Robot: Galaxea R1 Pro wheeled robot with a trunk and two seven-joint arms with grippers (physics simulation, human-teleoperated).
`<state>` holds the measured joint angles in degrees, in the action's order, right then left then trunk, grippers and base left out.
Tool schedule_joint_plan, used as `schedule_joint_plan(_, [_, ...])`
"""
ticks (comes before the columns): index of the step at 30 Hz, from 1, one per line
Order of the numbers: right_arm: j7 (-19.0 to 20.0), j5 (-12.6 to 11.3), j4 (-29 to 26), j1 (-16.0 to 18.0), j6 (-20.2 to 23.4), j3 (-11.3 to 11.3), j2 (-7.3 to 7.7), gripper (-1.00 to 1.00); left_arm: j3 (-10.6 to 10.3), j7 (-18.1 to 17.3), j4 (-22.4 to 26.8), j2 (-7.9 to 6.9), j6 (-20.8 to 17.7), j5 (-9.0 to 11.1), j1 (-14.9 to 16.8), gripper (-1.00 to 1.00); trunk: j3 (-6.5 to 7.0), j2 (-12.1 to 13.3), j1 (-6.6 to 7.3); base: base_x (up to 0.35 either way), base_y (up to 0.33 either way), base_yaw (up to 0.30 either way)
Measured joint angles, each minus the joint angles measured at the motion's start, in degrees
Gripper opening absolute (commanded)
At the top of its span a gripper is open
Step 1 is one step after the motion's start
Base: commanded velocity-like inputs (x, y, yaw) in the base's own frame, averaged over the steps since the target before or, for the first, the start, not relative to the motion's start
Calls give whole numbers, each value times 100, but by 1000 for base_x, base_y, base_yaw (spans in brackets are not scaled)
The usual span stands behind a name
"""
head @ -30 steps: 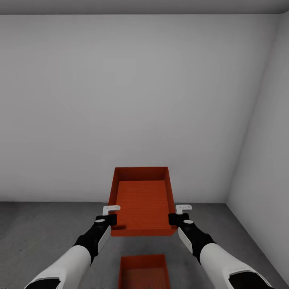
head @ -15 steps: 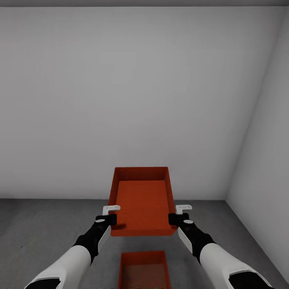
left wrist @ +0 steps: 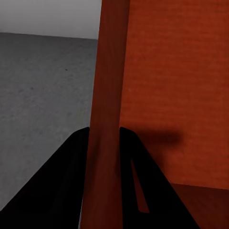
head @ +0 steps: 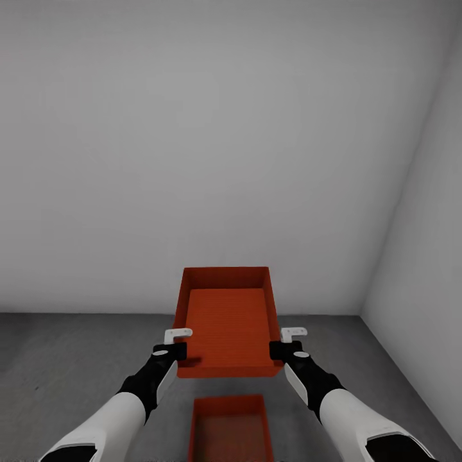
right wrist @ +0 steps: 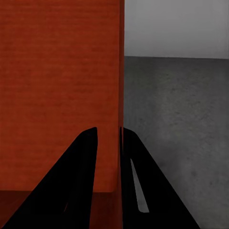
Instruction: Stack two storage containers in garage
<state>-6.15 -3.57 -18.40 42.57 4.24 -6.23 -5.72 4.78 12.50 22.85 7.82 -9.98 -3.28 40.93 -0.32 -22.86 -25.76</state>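
Observation:
I hold one red-orange storage container (head: 228, 321) level in the air in front of me, above the dark concrete floor (head: 64, 366). My left gripper (head: 177, 351) is shut on its left wall (left wrist: 109, 95), one finger inside and one outside. On the opposite wall (right wrist: 119, 95) my right gripper (head: 278, 350) is shut in the same way. The second storage container (head: 230, 428) rests on the floor directly below and nearer to me, partly cut off by the picture's lower edge.
A plain white-grey wall (head: 192, 160) rises ahead, and a side wall (head: 430, 256) meets it in a corner at the right. Bare floor spreads out to the left and right of the lower container.
The view has tilted slightly down: the ceiling strip has left the top of the picture and more of the lower container shows. The held container and both grippers keep their places.

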Motion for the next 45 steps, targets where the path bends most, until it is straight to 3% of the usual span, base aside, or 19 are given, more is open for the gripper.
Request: schedule_joint_plan(45, [-5,0,17,0,1,-2,-5,-100,32,-14,-13,0,0,-23,-3,-100,-400,8,1,0,0,0])
